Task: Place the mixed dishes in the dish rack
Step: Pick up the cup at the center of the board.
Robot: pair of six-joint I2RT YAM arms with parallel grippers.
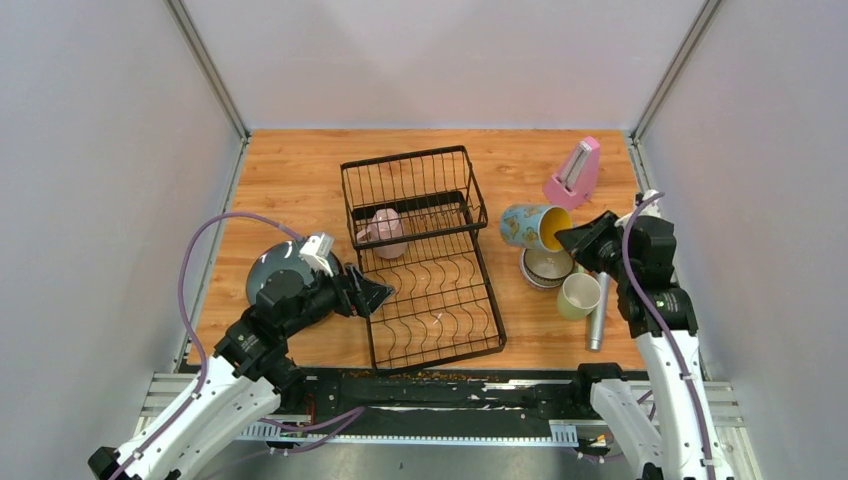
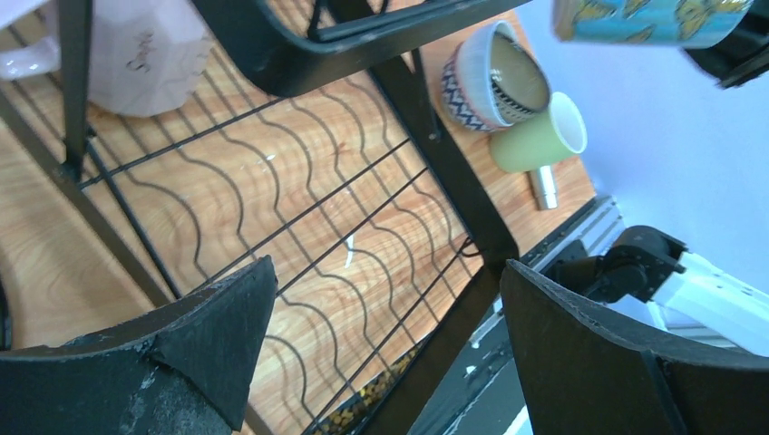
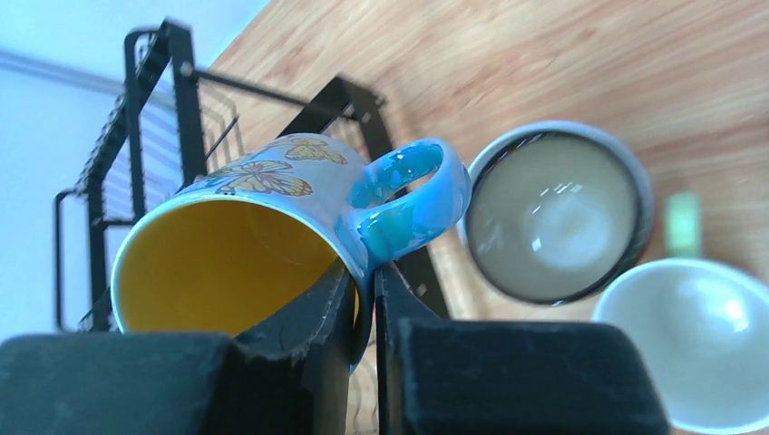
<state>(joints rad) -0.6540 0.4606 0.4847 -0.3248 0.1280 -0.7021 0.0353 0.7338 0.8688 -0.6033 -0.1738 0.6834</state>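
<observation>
sideways, blue mug [image 3: 263, 181] clamped in right tool [image 3: 365, 283]

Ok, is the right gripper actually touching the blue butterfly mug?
Touching. The right wrist view shows the right gripper pinching the rim wall of the blue butterfly mug beside its handle, with no gap.

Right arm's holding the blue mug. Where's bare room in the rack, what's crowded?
Free: the dish rack's wavy slots, bare from the pink mug to the near rim; the left end effector hangs open at their left edge. Also bare wood left of the basket, beyond the dark plate. Crowded: patterned bowl, green mug, microphone bunched right of the rack.
</observation>
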